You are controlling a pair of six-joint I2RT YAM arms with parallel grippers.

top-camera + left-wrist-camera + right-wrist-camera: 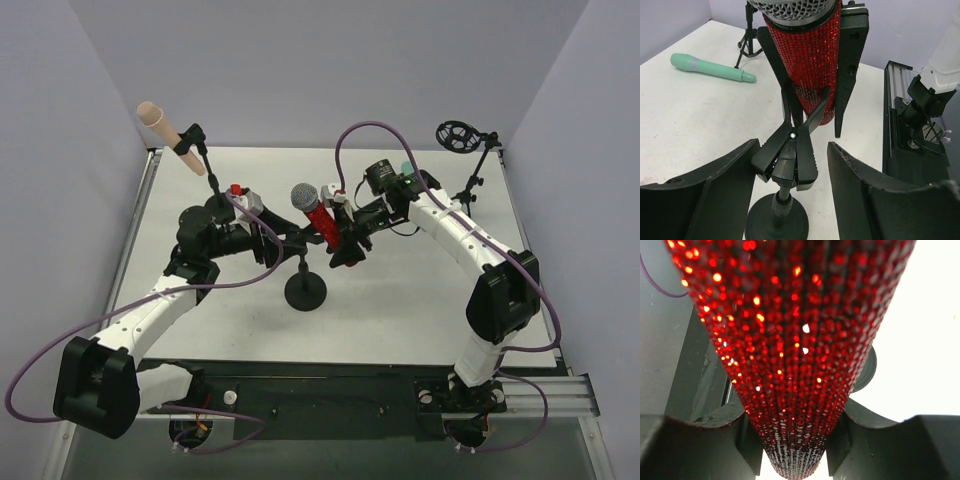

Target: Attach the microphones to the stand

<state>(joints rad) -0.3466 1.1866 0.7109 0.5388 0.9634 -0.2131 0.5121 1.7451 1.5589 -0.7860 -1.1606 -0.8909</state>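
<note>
At the table's middle, the red microphone (313, 212) is held tail-down just in front of the clip (791, 137) of the centre stand (305, 292). The right gripper (342, 238) is clamped on its body. The left gripper (794, 147) has its fingers spread wide beside the clip's levers, holding nothing. The clip does not grip the microphone yet, so if the right fingers let go now it would fall. The teal microphone (710, 67) lies loose toward one o'clock.
</note>
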